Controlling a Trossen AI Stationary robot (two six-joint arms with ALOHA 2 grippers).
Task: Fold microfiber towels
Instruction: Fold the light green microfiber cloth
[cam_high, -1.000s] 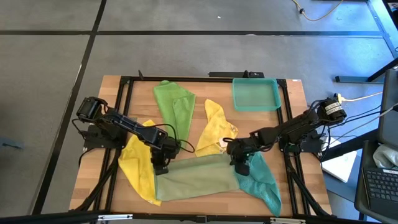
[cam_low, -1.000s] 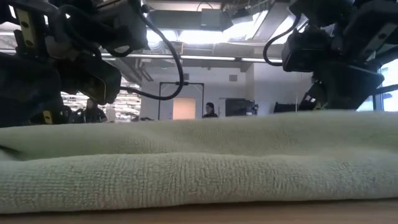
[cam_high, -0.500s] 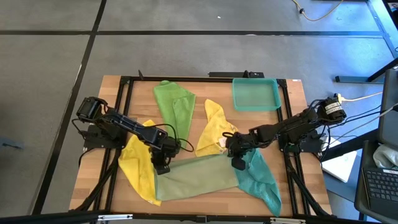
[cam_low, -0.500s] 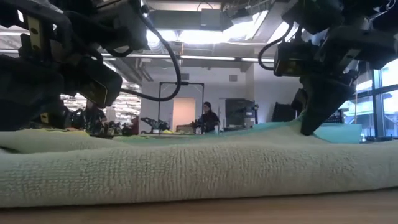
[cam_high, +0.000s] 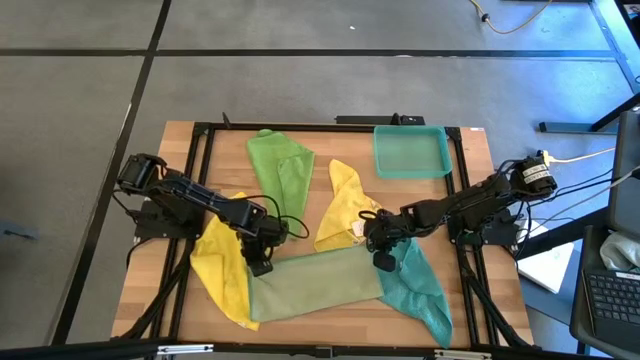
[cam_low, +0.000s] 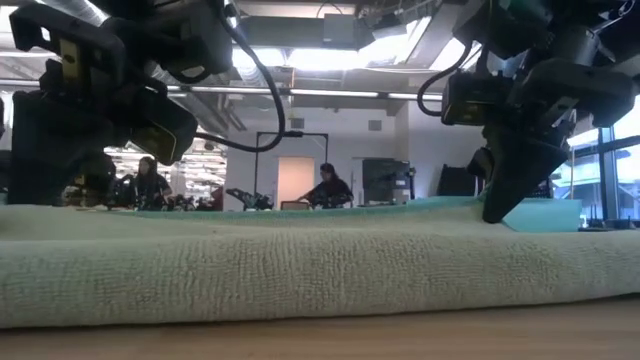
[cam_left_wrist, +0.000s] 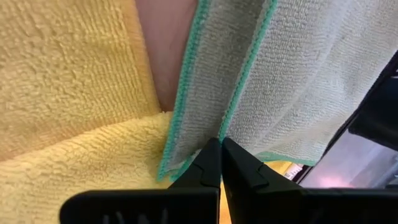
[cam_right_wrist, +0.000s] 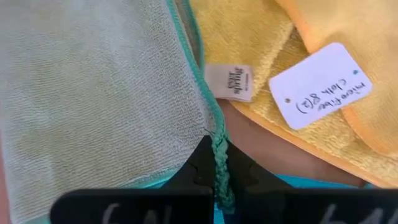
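A pale olive-green towel (cam_high: 315, 287) with a teal hem lies doubled along the table's near side. It rests partly on a yellow towel (cam_high: 224, 272) at its left and a teal towel (cam_high: 418, 292) at its right. My left gripper (cam_high: 258, 266) is shut on its far left corner. My right gripper (cam_high: 382, 262) is shut on its far right corner. A bright green towel (cam_high: 281, 172) and a second yellow towel (cam_high: 345, 207), with a white tag (cam_right_wrist: 319, 86), lie farther back. My left gripper pinches the olive towel's far left corner between its two fingers, where two teal-hemmed edges (cam_left_wrist: 208, 127) meet, so two layers. The fingers slant down from the far left. The towel lies flat on the table and on the yellow towel. My right gripper pinches the olive towel's far right corner by its bunched teal hem (cam_right_wrist: 214, 142). The fingers slant down from the far right. How many layers are held, I cannot tell. The rest of the towel lies flat, and the corner sits over the teal towel.
A rigid teal tray (cam_high: 411, 151) stands at the far right of the table. A black frame (cam_high: 200, 130) runs around the work area. Bare wood shows along the near edge (cam_high: 330, 335) and at the far left. In the low view, people sit in the room behind.
Both grippers have stayed shut on the olive towel's far corners and have tipped a little. In the low view the towel's raised upper layer has sunk lower and flatter, so the room behind now shows over it.
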